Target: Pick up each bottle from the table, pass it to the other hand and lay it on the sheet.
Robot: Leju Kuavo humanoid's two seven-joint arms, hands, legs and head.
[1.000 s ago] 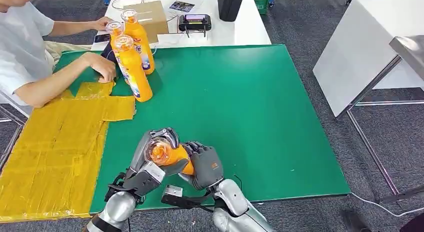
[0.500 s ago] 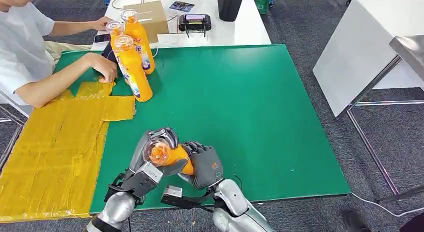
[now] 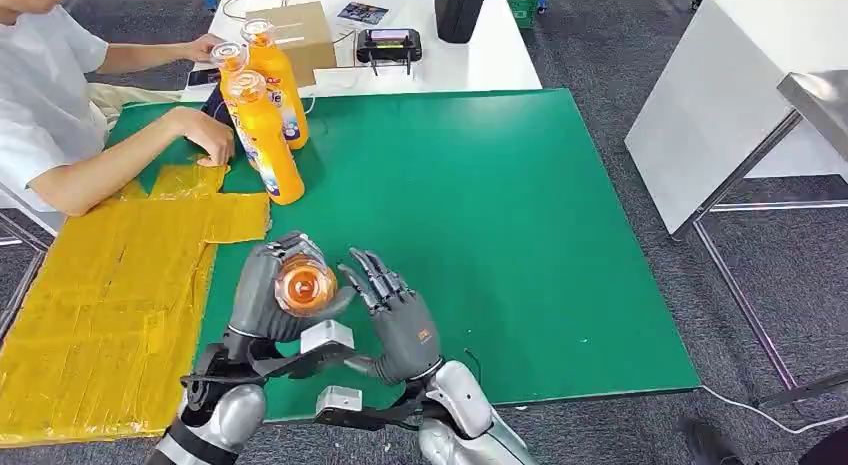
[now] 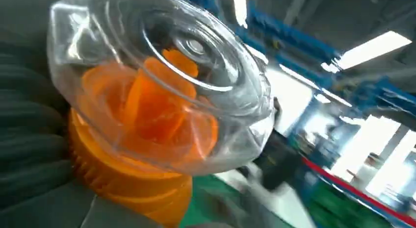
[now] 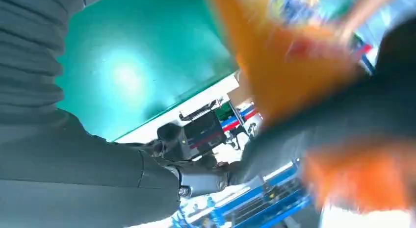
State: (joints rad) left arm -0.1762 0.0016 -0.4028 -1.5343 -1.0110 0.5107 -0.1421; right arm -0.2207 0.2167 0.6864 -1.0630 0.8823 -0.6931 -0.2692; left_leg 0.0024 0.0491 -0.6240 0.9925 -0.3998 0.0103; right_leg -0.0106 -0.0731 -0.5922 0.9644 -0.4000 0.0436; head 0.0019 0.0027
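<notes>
A grey carpeted floor (image 3: pixel 620 45) surrounds the green-topped table (image 3: pixel 500 215). A white rectangular table (image 3: pixel 500 55) stands behind it, and a white slanted cabinet (image 3: pixel 720 95) stands to the right.

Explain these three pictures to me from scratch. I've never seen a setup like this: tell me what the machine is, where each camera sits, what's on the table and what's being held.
This is a humanoid robot with two silver arms. The wide picture comes from its head, looking down at a green table. The other two come from cameras at its wrists, so they look tilted and very close.

The left robot hand grips an orange bottle with a clear cap; the left wrist picture shows that cap up close. The right robot hand is beside it, fingers spread, holding nothing.

At the table's far left stand three more orange bottles. A yellow sheet covers the left side. A person in a white shirt sits there, one hand on the table.
</notes>
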